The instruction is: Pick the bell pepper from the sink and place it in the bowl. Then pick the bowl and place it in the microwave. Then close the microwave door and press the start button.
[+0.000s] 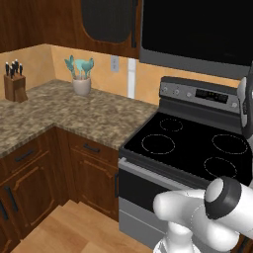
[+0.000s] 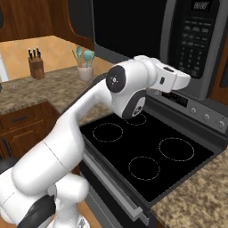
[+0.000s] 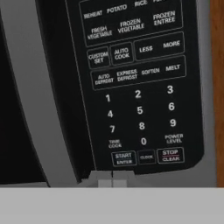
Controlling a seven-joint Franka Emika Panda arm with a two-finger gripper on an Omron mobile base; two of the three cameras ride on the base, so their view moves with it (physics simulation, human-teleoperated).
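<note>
right base view has the microwave (image 2: 147,44) across the upper frame above the black stove (image 2: 147,156), its door (image 2: 129,31) apparently closed, so the bowl and bell pepper are likely already inside, though neither can be checked. the white arm reaches toward the keypad (image 2: 195,40) at upper right. hand view puts the start button (image 3: 124,158) low centre, just above the gripper (image 3: 112,178), whose tips are pinched together, holding nothing. pressing start looks like all that's left.

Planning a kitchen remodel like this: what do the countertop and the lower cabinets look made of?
The countertop looks like speckled brown granite with a dull polish, though it may be laminate. The lower cabinets look like reddish-brown stained wood with visible grain, raised panels and dark bar handles.
</note>
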